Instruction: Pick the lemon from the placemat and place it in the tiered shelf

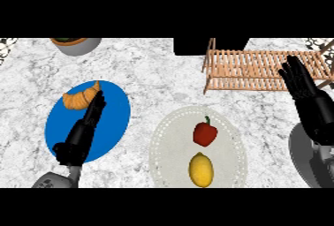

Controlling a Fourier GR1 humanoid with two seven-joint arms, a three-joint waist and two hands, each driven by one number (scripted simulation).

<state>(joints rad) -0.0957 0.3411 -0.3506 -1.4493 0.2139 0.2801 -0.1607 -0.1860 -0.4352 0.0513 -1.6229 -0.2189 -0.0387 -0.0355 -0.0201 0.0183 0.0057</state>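
We found the lemon (201,169) lying on the pale round placemat (168,145), at its near end, with a red bell pepper (205,133) just beyond it on the same mat; neither hand touched it. The left hand (85,128) lay released over a blue plate (117,115), its straight fingers reaching the croissant (81,97) at the plate's far side. The right hand (304,88) rested open at the view's right edge, fingers up, in front of the right end of the wooden tiered shelf (248,66). We also noted a grey pot (77,45) at the far left.
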